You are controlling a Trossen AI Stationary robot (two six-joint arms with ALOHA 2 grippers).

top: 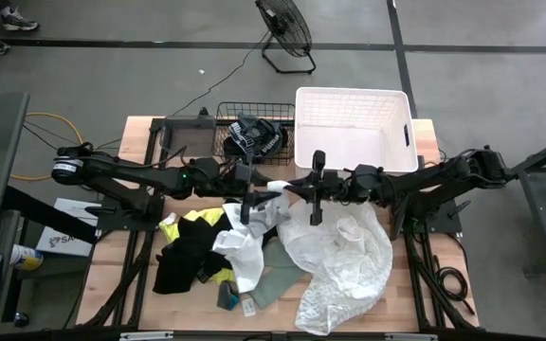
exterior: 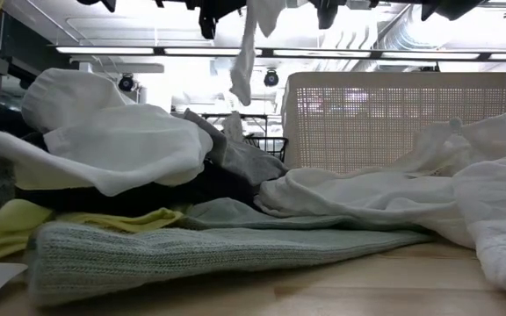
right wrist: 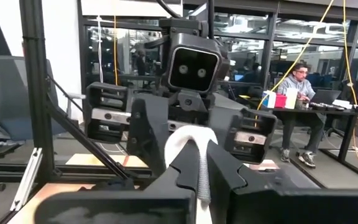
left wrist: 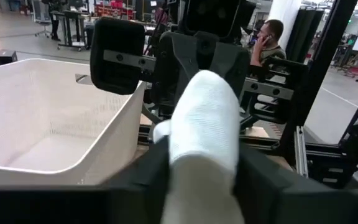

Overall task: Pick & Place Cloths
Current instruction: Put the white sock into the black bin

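Progress looks early: white tub (top: 353, 128) seems empty, most cloths (top: 254, 251) heaped on the bench (top: 136, 142). Left tool (top: 246, 214) is closing on one white cloth (exterior: 248, 53) held up between them by the right tool.

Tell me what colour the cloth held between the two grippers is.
White: the cloth shows best in the left wrist view.

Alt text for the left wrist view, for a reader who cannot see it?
A white cloth is between the left gripper's dark fingers, close to the camera. Directly ahead is the right arm's gripper. An empty white tub sits to one side, and a person sits far behind.
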